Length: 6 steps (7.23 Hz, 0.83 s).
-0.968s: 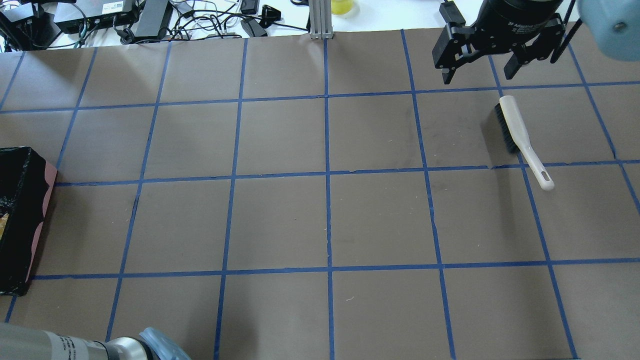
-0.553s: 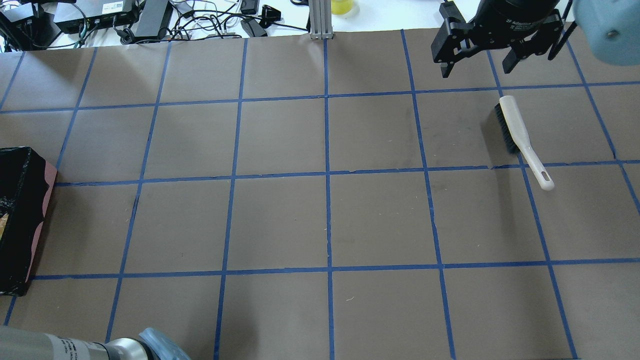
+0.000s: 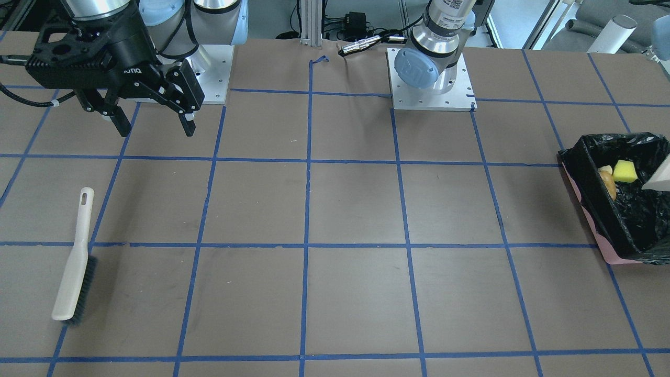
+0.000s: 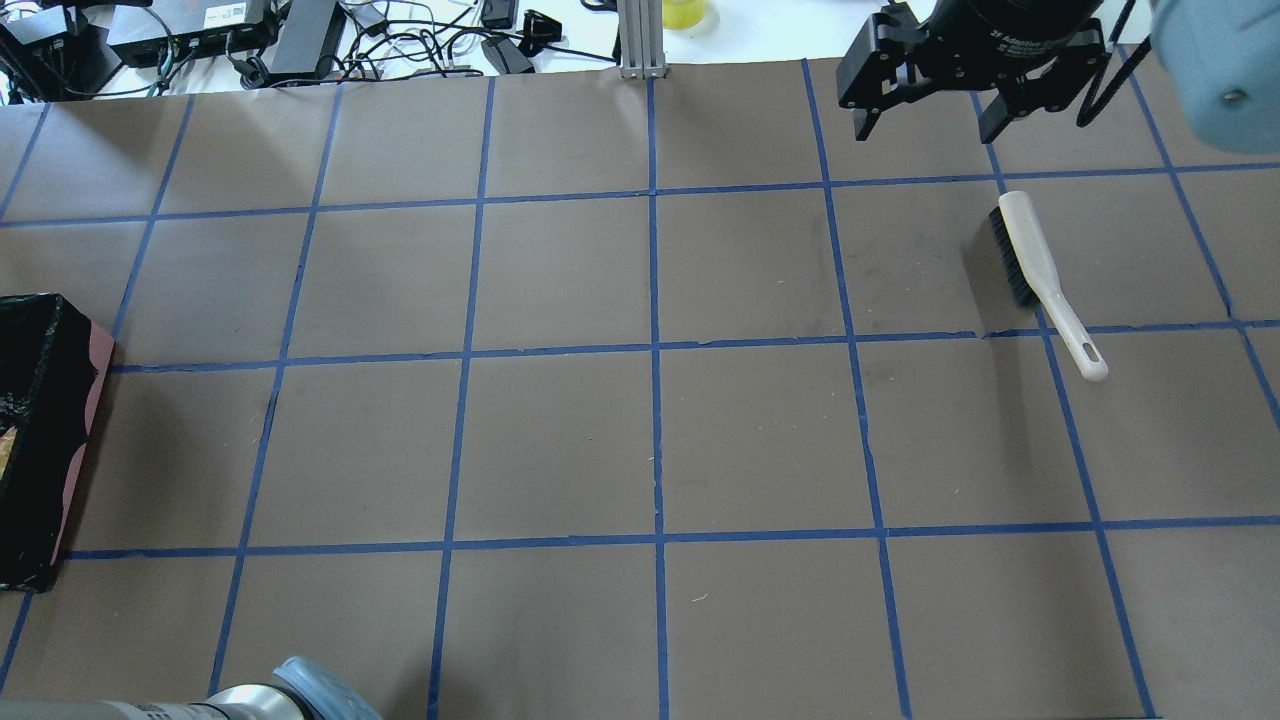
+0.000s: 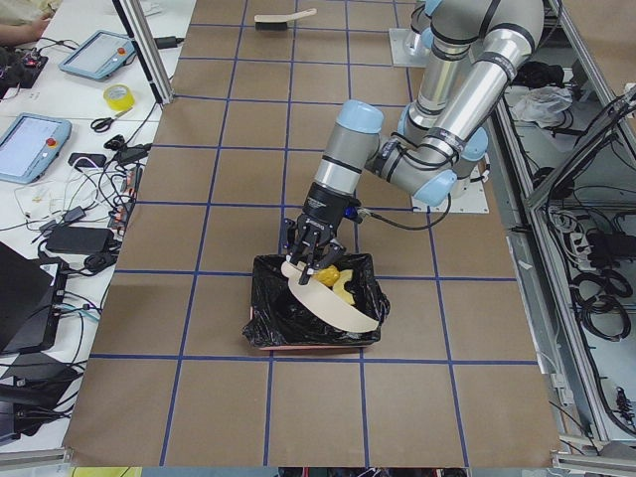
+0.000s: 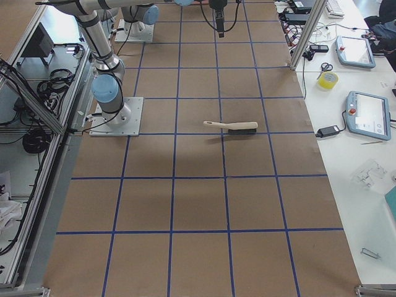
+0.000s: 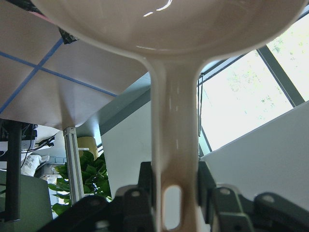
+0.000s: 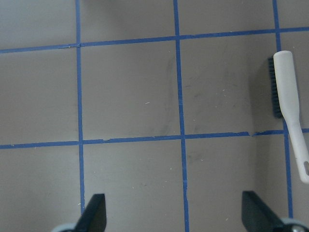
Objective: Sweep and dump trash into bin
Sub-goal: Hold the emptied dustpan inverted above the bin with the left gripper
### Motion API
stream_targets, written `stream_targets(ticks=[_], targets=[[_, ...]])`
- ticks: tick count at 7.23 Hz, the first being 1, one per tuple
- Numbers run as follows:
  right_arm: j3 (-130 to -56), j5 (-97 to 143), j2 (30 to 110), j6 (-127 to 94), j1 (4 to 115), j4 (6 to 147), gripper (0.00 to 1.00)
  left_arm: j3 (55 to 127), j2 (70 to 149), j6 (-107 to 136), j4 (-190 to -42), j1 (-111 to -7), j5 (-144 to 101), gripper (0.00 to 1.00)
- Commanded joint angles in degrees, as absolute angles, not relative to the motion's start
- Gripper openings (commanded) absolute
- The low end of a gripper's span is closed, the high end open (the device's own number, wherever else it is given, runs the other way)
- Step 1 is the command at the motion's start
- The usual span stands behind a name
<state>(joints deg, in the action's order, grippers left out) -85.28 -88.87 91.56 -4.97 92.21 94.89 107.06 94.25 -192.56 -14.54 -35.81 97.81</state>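
Observation:
The bin (image 3: 636, 220), pink with a black bag lining, stands at the table's end on my left side, and also shows in the overhead view (image 4: 85, 420). Inside it lie a yellow sponge (image 3: 624, 170) and a golden-brown lump (image 3: 608, 183); I cannot make out the croissant. My left gripper (image 5: 310, 260) is shut on the handle of the beige dustpan (image 5: 333, 303), which is tilted down over the bin; the wrist view shows the handle (image 7: 175, 145) between the fingers. My right gripper (image 4: 930, 115) is open and empty, high above the table beyond the brush (image 4: 1040, 275).
The white-handled brush (image 3: 73, 267) lies flat on the brown paper near a blue tape line, also in the right wrist view (image 8: 289, 106). The arm bases (image 3: 429, 78) stand at the robot side. Cables and electronics (image 4: 250, 35) and a metal post (image 4: 638, 40) sit past the far edge.
My right gripper has barely moved, still open. The brush and bin have not moved.

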Motion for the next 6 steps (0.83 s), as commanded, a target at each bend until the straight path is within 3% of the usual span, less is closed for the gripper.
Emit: stream_targets(ticks=[1, 6], targets=[[-85.34, -90.26, 92.46, -5.1, 92.29, 91.67, 1.0, 110.03, 92.11, -192.39, -9.09, -35.51, 97.91, 0.0], [-86.48, -90.09, 92.99, -5.63, 92.37, 91.84, 1.0, 116.8, 91.05, -189.23, 6.83, -35.51, 101.68, 0.0]])
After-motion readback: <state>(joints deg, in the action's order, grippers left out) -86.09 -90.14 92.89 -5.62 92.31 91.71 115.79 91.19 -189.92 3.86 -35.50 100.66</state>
